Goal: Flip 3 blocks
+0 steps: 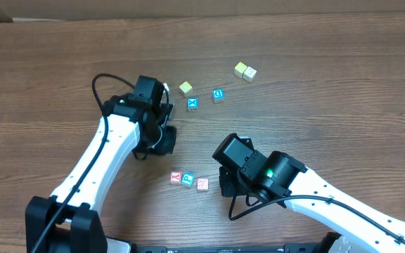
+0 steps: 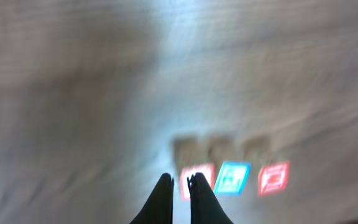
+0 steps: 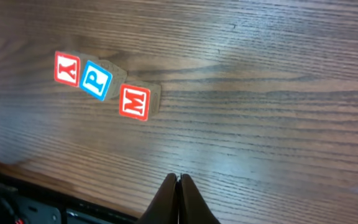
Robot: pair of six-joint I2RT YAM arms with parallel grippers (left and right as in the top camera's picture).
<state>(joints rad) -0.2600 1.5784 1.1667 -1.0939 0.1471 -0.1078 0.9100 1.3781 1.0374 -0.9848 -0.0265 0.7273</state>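
- Y block (image 3: 66, 68), P block (image 3: 97, 80) and M block (image 3: 135, 102) sit in a slightly crooked row on the tabletop (image 3: 260, 93), between both arms.
- Small wooden cubes: probably light, stiff, a bit slick; I'd pinch opposite side faces.
- Cubes, so no long axis; printed letters face up.
- Left end effector (image 2: 180, 182) and right end effector (image 3: 179, 177) both clenched, empty.

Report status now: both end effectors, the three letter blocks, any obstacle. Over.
Left end effector shut, empty. Right end effector shut, empty. Y block, P block, M block in a row on table, none held. Nothing blocks the approach.
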